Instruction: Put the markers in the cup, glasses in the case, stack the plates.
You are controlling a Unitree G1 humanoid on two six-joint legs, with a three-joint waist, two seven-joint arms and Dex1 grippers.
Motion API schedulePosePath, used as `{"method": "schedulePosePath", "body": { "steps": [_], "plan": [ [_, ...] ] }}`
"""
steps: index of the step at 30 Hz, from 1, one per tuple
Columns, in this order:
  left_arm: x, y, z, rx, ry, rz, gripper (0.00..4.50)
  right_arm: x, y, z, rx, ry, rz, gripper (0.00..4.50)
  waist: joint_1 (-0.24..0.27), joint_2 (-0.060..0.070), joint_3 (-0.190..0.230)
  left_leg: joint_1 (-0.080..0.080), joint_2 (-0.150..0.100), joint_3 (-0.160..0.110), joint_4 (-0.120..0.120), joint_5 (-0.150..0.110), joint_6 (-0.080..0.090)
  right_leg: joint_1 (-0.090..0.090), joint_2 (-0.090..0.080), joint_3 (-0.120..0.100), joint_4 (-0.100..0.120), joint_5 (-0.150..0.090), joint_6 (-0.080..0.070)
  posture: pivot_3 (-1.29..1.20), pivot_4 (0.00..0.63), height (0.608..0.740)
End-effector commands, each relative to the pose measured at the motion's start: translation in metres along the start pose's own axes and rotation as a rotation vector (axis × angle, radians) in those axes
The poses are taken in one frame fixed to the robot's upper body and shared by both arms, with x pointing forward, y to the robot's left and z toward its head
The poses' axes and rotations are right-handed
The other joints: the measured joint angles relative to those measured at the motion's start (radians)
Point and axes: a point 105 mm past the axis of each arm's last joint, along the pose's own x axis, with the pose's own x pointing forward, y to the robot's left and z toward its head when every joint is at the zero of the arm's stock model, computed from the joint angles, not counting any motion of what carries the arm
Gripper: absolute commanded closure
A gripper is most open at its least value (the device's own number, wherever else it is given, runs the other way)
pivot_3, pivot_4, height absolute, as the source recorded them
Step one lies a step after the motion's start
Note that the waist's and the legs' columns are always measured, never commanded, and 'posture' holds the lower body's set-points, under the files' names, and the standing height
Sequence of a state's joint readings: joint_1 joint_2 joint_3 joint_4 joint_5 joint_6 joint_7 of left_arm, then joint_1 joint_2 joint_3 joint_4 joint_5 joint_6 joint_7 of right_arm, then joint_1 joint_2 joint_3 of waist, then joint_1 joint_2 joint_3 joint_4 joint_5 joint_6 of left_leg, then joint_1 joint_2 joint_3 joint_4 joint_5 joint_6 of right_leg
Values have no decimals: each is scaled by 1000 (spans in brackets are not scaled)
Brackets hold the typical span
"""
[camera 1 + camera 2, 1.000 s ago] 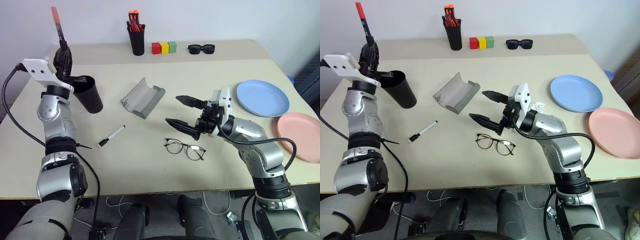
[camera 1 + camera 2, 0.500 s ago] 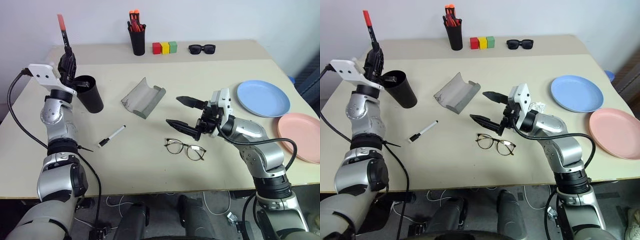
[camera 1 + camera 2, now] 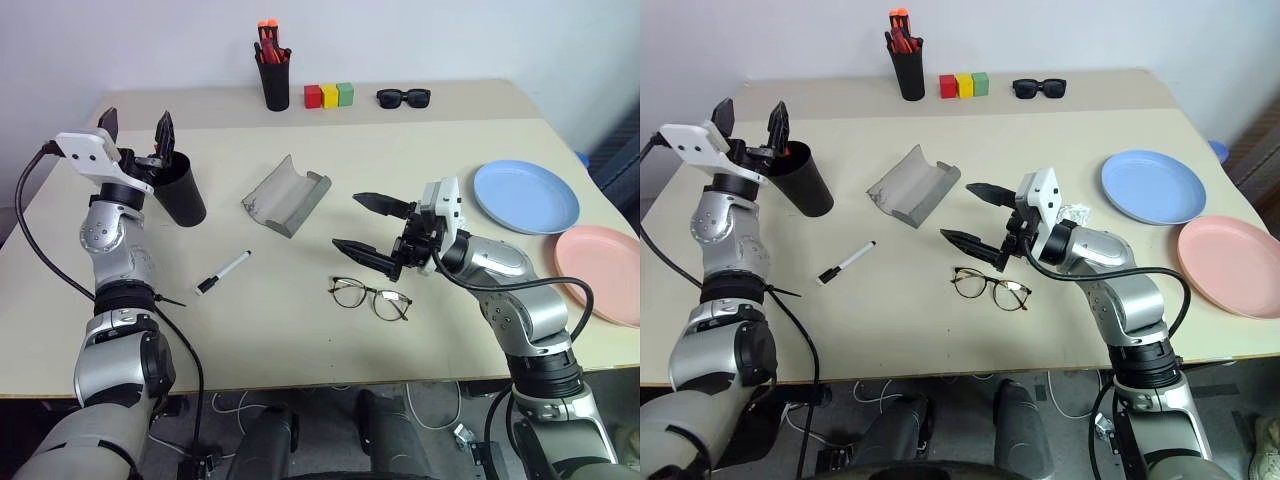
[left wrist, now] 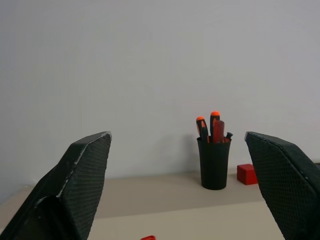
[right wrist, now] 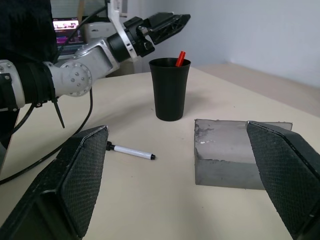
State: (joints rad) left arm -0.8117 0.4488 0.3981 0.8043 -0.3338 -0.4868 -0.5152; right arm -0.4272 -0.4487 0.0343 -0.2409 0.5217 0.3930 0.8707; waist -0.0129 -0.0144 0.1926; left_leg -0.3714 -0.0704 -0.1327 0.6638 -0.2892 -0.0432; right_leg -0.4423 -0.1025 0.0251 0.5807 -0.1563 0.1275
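Observation:
My left gripper (image 3: 137, 124) is open just above the black cup's (image 3: 181, 190) rim. The red-capped marker (image 5: 180, 58) leans inside the cup, its cap poking out. The white marker with a black cap (image 3: 223, 272) lies on the table in front of the cup. The grey case (image 3: 286, 195) lies open at the table's middle. My right gripper (image 3: 348, 220) hovers open, empty, just behind the wire-frame glasses (image 3: 370, 297). The blue plate (image 3: 526, 196) and the pink plate (image 3: 603, 272) lie side by side at the right.
A narrow black pot of orange-red pens (image 3: 273, 75), three coloured blocks (image 3: 329, 95) and black sunglasses (image 3: 403, 97) stand along the table's back edge. The pink plate reaches the right edge.
My left gripper has opened and let go of the red-capped marker, which dropped from upright above the cup down into it. The right arm has not moved.

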Motion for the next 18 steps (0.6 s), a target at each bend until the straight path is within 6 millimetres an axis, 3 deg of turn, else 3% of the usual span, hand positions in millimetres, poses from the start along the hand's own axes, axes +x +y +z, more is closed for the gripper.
{"method": "schedulePosePath", "body": {
  "steps": [1,5,9,14,18],
  "plan": [
    [5,-14,27,-68,-62,-97,45,1,3,12,-48,-35,11,0,-1,0,0,0,0,0,0,0,0,0,0,0,0,0,0,0,150,740],
    [-13,-47,49,-273,28,-369,45,-8,1,7,-49,-9,5,0,-6,0,0,0,0,0,0,0,0,0,0,0,1,0,0,0,150,740],
    [-54,-70,52,-345,337,-644,45,-26,-1,0,-60,62,22,0,-11,1,1,0,1,0,0,-1,1,-2,0,0,2,0,0,0,150,740],
    [-105,-59,14,-164,764,-726,45,-41,-5,-14,-90,146,25,0,-8,2,1,2,1,1,-1,-1,2,0,1,0,3,-1,0,0,150,740],
    [-119,-49,-18,-88,897,-654,45,-35,-2,-13,-92,120,23,0,0,2,1,2,1,1,-1,-1,2,1,1,0,3,-1,-1,0,150,740]
  ]
}}
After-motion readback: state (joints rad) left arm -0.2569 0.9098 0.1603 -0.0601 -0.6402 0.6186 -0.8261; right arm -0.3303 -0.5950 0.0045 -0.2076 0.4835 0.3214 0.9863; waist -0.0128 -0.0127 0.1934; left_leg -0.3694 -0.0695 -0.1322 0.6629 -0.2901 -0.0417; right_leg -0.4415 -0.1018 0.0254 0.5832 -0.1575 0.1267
